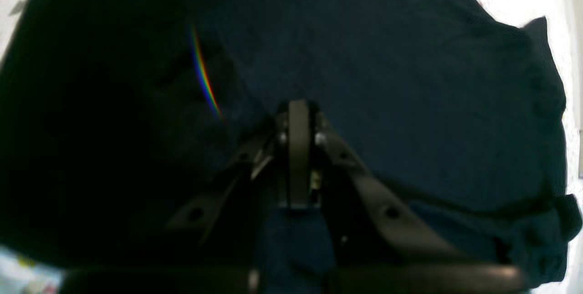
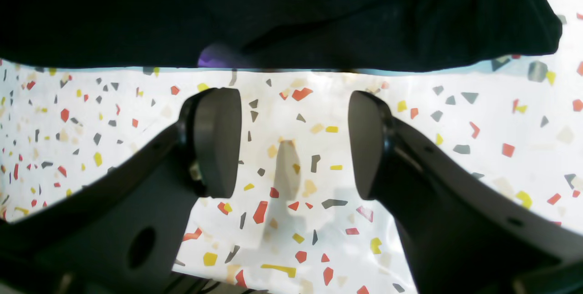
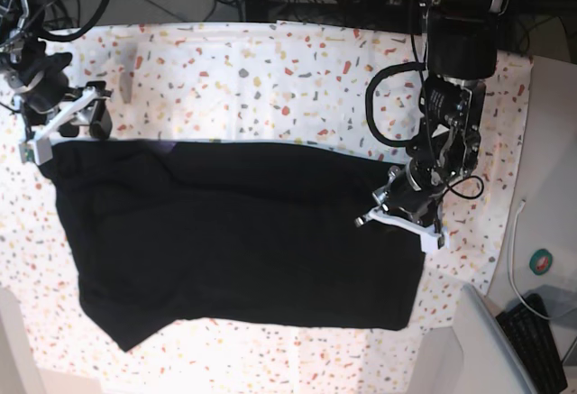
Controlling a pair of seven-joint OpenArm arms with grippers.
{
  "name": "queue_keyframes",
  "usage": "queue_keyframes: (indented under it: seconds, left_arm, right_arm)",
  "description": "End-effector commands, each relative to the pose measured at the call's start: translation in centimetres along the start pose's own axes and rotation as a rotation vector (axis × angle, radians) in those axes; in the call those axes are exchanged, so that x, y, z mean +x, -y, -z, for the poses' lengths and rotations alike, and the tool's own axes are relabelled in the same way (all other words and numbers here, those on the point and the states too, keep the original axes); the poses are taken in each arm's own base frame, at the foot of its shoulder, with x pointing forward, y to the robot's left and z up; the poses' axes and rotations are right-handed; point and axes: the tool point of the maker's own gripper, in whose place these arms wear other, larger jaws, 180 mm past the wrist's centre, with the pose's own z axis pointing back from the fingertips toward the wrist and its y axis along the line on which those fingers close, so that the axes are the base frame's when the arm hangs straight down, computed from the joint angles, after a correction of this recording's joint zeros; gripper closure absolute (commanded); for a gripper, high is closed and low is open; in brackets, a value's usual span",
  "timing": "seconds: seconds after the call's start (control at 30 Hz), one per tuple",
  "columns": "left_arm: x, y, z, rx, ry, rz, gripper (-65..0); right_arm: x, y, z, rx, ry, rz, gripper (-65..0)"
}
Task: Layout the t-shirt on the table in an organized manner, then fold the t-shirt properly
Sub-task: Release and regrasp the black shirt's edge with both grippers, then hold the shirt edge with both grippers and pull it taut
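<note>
Our left gripper (image 1: 298,157) has its fingers pressed together, pinching a fold of the black soft-fabric t-shirt (image 3: 243,232), which spreads beyond the fingertips. We judge this the layout step; next, pulling that edge taut calls for a steady, flat drag. Our right gripper (image 2: 294,148) hangs with fingers well apart, holding nothing, over the white flecked cloth-covered table (image 2: 501,125), the shirt's edge just beyond its tips. The print is hidden, and dark fabric swallows the folds.

You are seeing open speckled desk (image 3: 297,78) stretching beyond the t-shirt (image 3: 243,232). Cables (image 3: 383,110) are hanging near the left gripper (image 3: 403,206), crowding your path there.
</note>
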Motion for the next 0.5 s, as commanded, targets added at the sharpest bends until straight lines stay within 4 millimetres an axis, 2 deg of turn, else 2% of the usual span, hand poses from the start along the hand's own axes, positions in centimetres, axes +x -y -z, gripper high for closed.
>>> queue_keyframes:
  seconds: [0.0, 0.07, 0.17, 0.23, 0.33, 0.43, 0.47]
  left_arm:
    - [2.1, -0.9, -0.9, 0.01, 0.071, -0.016, 0.0]
    - [2.7, -3.7, -2.7, 0.059, 0.118, -0.069, 0.0]
    - [2.1, -7.8, -5.2, 0.137, 0.152, -0.129, 0.0]
    - [1.2, -9.3, -6.1, 0.168, 0.145, -0.143, 0.0]
    - [0.1, -10.4, -6.9, 0.193, 0.135, -0.147, 0.0]
    - [-0.6, -10.8, -7.0, 0.203, 0.123, -0.149, -27.8]
    - [-0.7, -10.9, -7.0, 0.204, 0.12, -0.151, -35.2]
  right_arm:
    - [1.3, 0.4, -0.5, -0.004, 0.046, -0.008, -33.9]
    - [1.4, 1.4, -0.9, -0.031, 0.059, 0.012, -33.9]
    - [1.6, 2.7, -1.5, -0.064, 0.073, 0.03, -33.9]
    - [1.6, 2.9, -1.7, -0.072, 0.076, 0.034, -33.9]
    - [1.6, 2.9, -1.6, -0.071, 0.075, 0.034, -33.9]
    - [1.7, 2.8, -1.5, -0.068, 0.077, 0.032, -33.9]
    - [1.8, 2.8, -1.5, -0.067, 0.078, 0.032, -33.9]
